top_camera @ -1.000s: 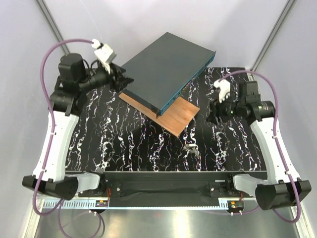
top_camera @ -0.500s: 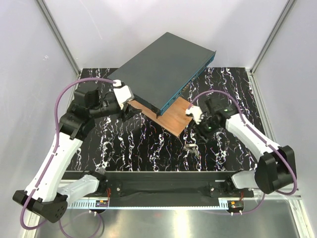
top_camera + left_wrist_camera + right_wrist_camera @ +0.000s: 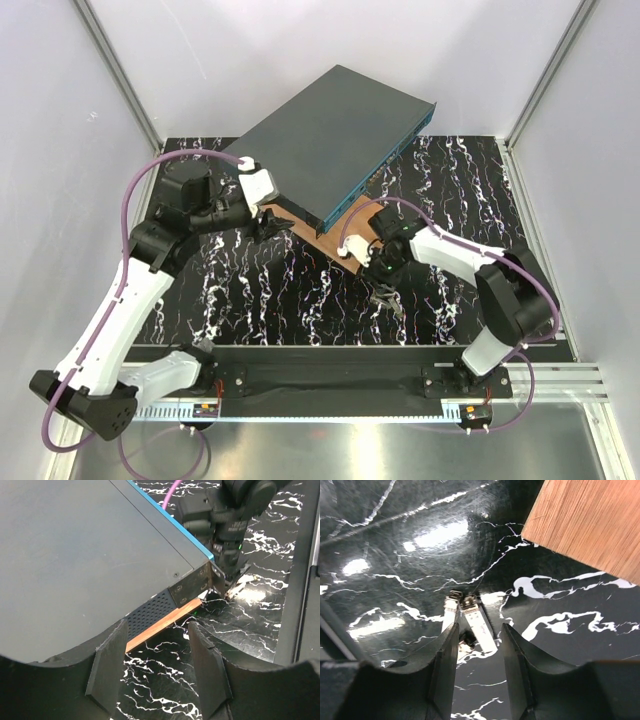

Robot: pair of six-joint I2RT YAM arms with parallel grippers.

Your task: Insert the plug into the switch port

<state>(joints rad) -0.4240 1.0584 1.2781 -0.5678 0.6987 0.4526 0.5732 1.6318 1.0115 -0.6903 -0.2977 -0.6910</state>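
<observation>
On the right wrist feed, my right gripper (image 3: 480,628) stands with its jaws moderately apart, one finger on each side of the plug (image 3: 476,617). The plug is a small silver metal module lying flat on the black marbled table (image 3: 395,540). I cannot tell whether either pad touches it. A corner of the wooden board (image 3: 590,525) fills the upper right of that feed, apart from the plug. Only the overhead camera places this: the right gripper (image 3: 383,287) points down at the plug (image 3: 388,300), which lies on the table (image 3: 450,170) nearer the arm bases than the board (image 3: 372,213) and apart from the switch (image 3: 335,135). The switch rests skewed on the board, its teal front face (image 3: 383,170) turned toward the right side; the ports are too small to make out. Overhead, the left gripper (image 3: 268,222) sits by the switch's near left corner. The left wrist feed adds that the left gripper (image 3: 157,630) is partly open with nothing between its fingers. It also shows the switch (image 3: 75,555) with a perforated side panel, the board's edge (image 3: 160,627) just beneath it, and the right arm (image 3: 235,510) beyond the corner.
</observation>
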